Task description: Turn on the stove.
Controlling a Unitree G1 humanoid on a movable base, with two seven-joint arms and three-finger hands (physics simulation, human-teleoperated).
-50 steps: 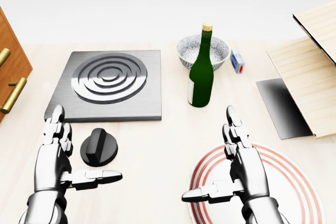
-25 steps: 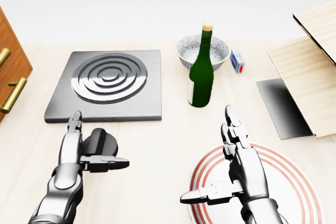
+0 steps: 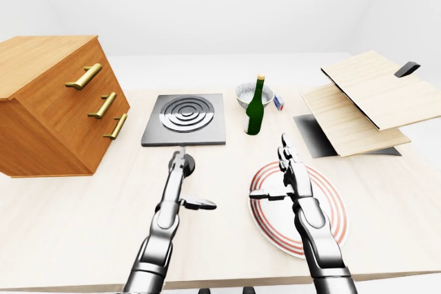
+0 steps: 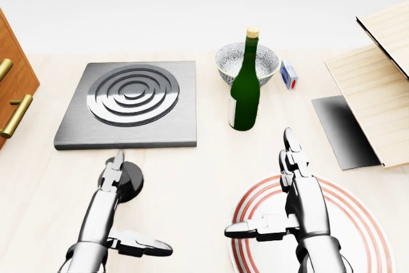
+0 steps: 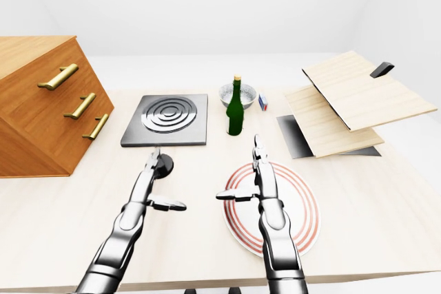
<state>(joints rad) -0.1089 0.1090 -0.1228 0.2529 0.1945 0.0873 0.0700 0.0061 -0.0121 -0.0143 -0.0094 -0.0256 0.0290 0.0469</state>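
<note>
Your left hand (image 4: 110,206) has moved to the right since half a second ago: its long fingers (image 4: 115,164) now lie stretched over the black stove knob (image 4: 130,179), covering the knob's left part, where before they stood just to its left. The fingers are spread, not wrapped round the knob, and the thumb now points out to the right, well below the knob, rather than lying across it. Whether the fingertips press on the knob you cannot tell from these views.

The knob sits on the bench just below the lower edge of the stove plate (image 4: 131,103), near that plate's middle, and the plate itself lies in the left half of the bench in the head view. Neither has shifted.

Your right hand (image 4: 300,206) has slid slightly to the right in the head view. It hovers flat and open above the red-ringed plate (image 4: 364,222), fingers pointing toward the far edge and thumb held out to the left.

The green bottle (image 4: 245,87) stands upright to the right of the stove plate, with the patterned bowl (image 4: 225,62) just behind it and a small blue box (image 4: 289,74) beside the bowl. The wooden drawer chest (image 3: 48,101) occupies the bench's left end, and the light wooden boards (image 3: 365,101) lie at the right end. All of these are where they were.
</note>
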